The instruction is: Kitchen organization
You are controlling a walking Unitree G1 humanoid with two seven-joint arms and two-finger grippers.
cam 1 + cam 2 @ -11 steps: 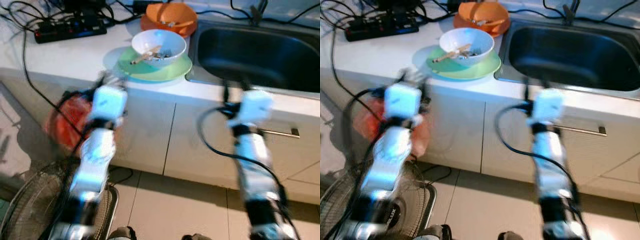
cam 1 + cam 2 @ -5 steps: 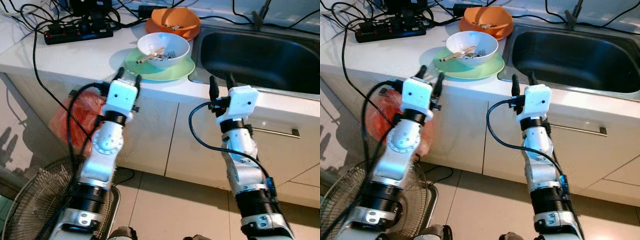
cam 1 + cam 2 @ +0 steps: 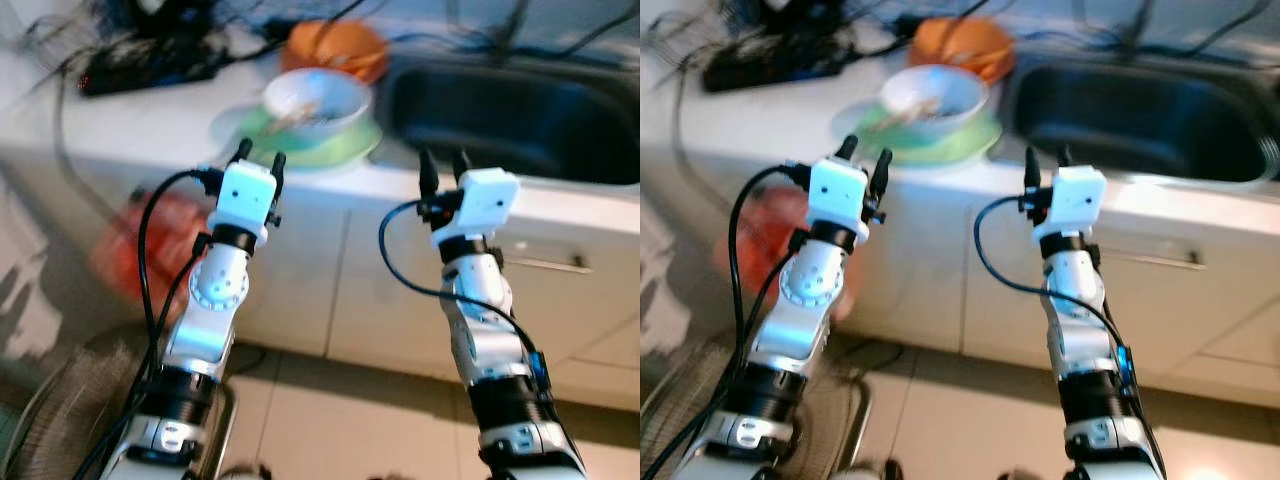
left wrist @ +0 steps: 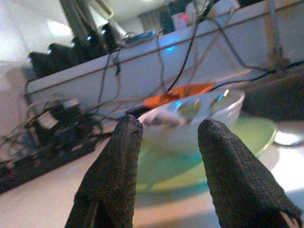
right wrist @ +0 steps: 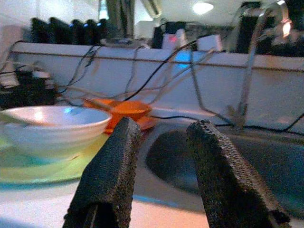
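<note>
— Is any writing or brand legible?
— None can be read; the head views are blurred.
— What is counted on the white counter (image 3: 150, 125)?
— One white ceramic bowl (image 3: 314, 98) on one round green plate (image 3: 352, 144), one orange bowl (image 3: 336, 47) at 12 o'clock, one steel sink (image 3: 520, 115) at 3 o'clock.
— And the pincers?
— Two are raised before the counter edge: left pincer (image 3: 261, 158) and right pincer (image 3: 441, 164), both spread apart, nothing held.

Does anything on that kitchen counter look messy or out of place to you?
Yes. A white bowl with utensils left in it sits on a green plate, and an orange dish sits behind, all unwashed-looking beside the sink. A power strip and tangled cables lie on the counter, close to the sink, which seems risky.
</note>
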